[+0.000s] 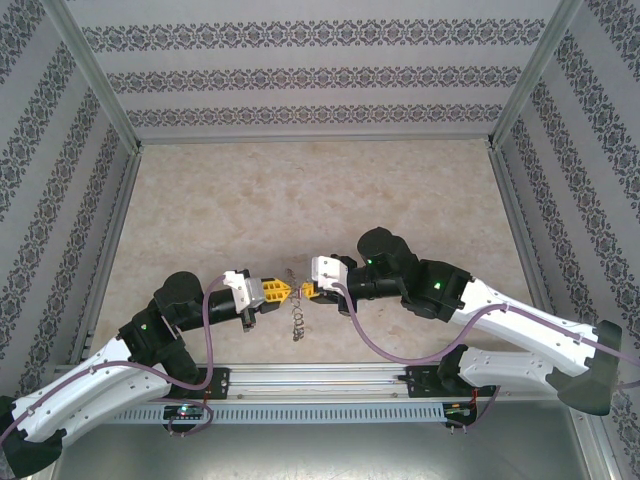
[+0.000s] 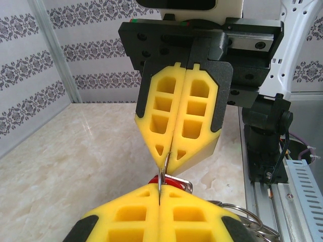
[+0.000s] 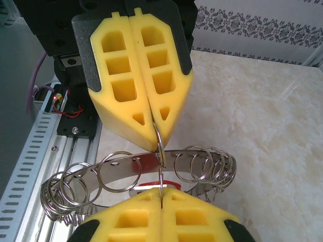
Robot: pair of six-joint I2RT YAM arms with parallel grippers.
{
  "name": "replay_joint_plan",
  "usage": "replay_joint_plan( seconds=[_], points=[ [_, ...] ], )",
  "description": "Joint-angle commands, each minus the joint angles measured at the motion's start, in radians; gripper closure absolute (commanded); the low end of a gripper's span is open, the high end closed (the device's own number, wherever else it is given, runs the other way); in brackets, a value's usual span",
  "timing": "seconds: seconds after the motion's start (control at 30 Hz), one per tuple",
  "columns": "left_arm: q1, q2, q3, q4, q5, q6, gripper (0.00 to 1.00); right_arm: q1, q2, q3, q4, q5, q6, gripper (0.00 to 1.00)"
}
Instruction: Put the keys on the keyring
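Note:
Both grippers meet tip to tip well above the table. My left gripper (image 1: 272,291) (image 2: 160,189) and right gripper (image 1: 305,291) (image 3: 161,191) are each shut on a different thin wire loop (image 3: 160,151). The keyring (image 3: 126,164) (image 1: 297,320) is a flat grey metal band fringed with several wire loops, and it hangs below the pinched loops. The keys are one small red piece (image 2: 170,180) (image 3: 169,182) with a metal edge, lying right under the fingertips, partly hidden by my own yellow pads. Whether it is threaded onto either loop cannot be seen.
The marble-patterned table (image 1: 300,200) stretches away behind the grippers. Patterned walls with metal posts (image 1: 110,120) close it in on three sides. An aluminium rail (image 1: 320,380) with the arm bases runs along the near edge.

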Motion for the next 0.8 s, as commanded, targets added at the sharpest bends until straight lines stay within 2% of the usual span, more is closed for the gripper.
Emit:
replay_joint_plan(
  seconds=[0.0, 0.77],
  points=[
    [-0.012, -0.006, 0.025, 0.064, 0.02, 0.023, 1.0, 0.004, -0.024, 0.008, 0.032, 0.02, 0.022, 1.0],
    [-0.011, -0.001, 0.019, 0.072, 0.022, 0.019, 1.0, 0.004, -0.004, 0.004, 0.058, -0.004, 0.03, 1.0]
  ],
)
